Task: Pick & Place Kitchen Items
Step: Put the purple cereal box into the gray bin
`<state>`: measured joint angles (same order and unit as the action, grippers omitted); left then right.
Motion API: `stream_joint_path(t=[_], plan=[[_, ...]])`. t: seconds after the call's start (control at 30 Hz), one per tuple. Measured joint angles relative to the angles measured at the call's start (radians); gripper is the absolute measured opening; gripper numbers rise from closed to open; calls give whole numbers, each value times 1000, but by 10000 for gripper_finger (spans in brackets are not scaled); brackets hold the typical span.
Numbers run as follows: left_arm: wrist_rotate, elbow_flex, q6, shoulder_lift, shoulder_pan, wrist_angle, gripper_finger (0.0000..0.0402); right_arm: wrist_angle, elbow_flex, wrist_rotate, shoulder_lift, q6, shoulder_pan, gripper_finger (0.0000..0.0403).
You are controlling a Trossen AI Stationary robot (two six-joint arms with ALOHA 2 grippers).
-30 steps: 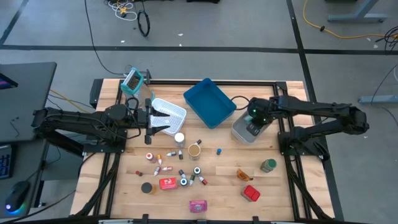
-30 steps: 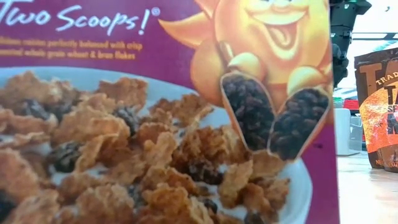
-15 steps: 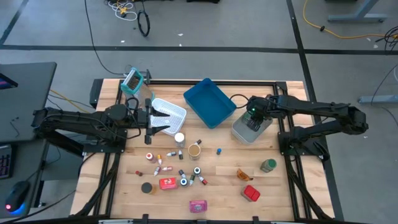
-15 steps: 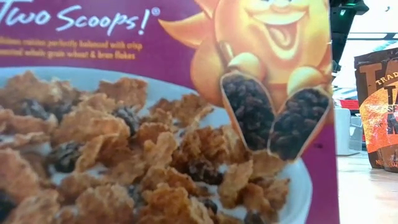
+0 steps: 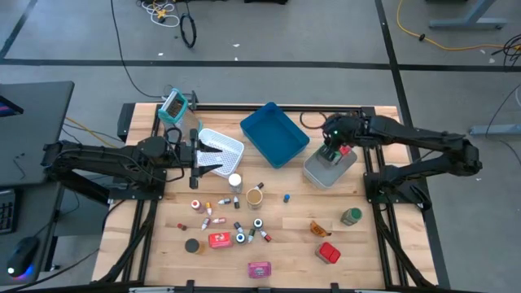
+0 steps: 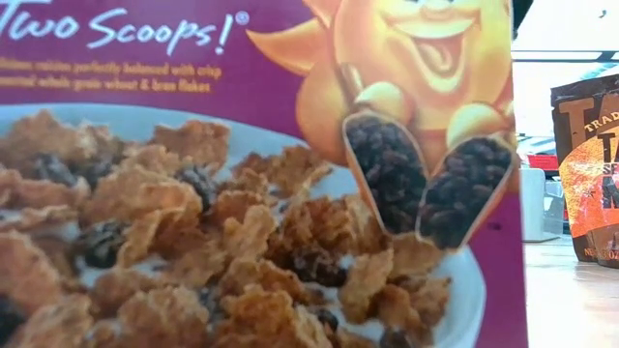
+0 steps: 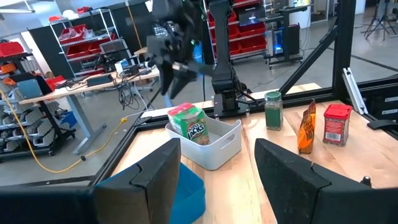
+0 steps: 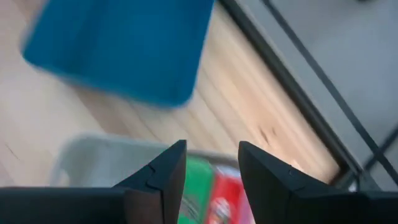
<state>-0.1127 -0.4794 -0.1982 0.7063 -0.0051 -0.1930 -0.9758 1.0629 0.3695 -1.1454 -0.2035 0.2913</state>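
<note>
From my seat, the job looks barely started: one green and red packet [image 7: 194, 127] stands in the grey bin [image 5: 329, 171] at right of centre in the high view, and that is the only grocery I can see put away. My right gripper [image 5: 329, 151] hangs over the bin's upper edge with its fingers spread and nothing between them; its wrist view looks past them at the packet and the blue tray [image 5: 274, 134]. The left gripper [image 5: 210, 155] sits over the lower-left part of the white mesh basket [image 5: 221, 146], left of centre, fingers apart and empty as its own wrist view shows. Most of the work is left — the kitchen items [image 5: 232, 220] lie scattered across the lower middle of the table [image 5: 366, 248]: small bottles, a white-capped jar [image 5: 234, 181], a brown-lidded jar [image 5: 255, 196], a red tin [image 5: 217, 239], a pink packet [image 5: 259, 269], and toward the lower right an orange packet [image 5: 320, 229], a red tin [image 5: 329, 253] and a green-capped jar [image 5: 351, 216]. A teal device [image 5: 174, 105] stands at the upper-left corner of the table. The tight cluster of bottles looks like the awkward part; I'd judge a neighbour easily knocked while one is picked. The low view gives me nothing useful — a cereal box [image 6: 251, 174] fills it, with a brown bag [image 6: 585, 164] at the right edge.
</note>
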Motion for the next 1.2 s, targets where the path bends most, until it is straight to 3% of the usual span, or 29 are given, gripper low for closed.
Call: stream_joint_path(t=[0.37, 0.93, 1.2], plan=[[0, 0, 0, 0, 0, 0, 215, 326, 14, -56, 0, 79, 0, 157], [0, 0, 0, 0, 0, 0, 215, 413, 14, -60, 0, 407, 0, 157], [0, 0, 0, 0, 0, 0, 215, 467, 14, -301, 0, 286, -2, 157]])
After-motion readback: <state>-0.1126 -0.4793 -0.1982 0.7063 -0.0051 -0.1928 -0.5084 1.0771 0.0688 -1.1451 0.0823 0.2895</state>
